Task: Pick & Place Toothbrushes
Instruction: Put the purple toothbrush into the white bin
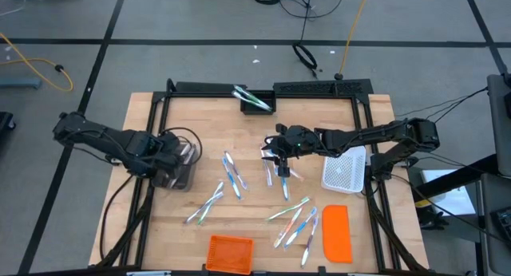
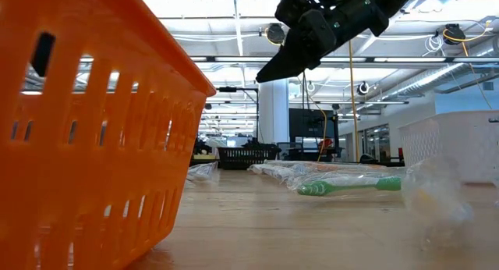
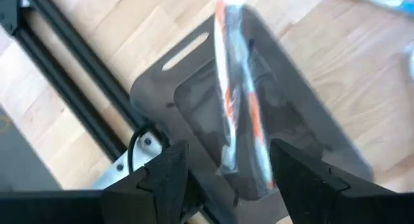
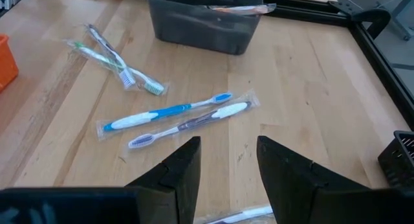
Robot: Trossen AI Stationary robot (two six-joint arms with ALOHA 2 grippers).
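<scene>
Wrapped toothbrushes (image 1: 233,176) lie scattered flat on the wooden table; more lie near the front right (image 1: 295,222). My left gripper (image 1: 177,166) points down over a grey bin (image 3: 194,101), fingers open. A wrapped toothbrush with orange accents (image 3: 236,101) shows blurred inside the bin, between the fingers and apart from them. My right gripper (image 4: 226,166) hangs open above the table's middle, empty. A blue toothbrush (image 4: 168,112) and a dark one (image 4: 194,123) lie on the table ahead of it.
A black bin (image 1: 257,102) holding toothbrushes stands at the far edge. A white mesh basket (image 1: 345,171) sits on the right, with a flat orange lid (image 1: 336,232) in front of it. An orange basket (image 1: 230,252) stands at the near edge. A black frame (image 1: 160,116) borders the table.
</scene>
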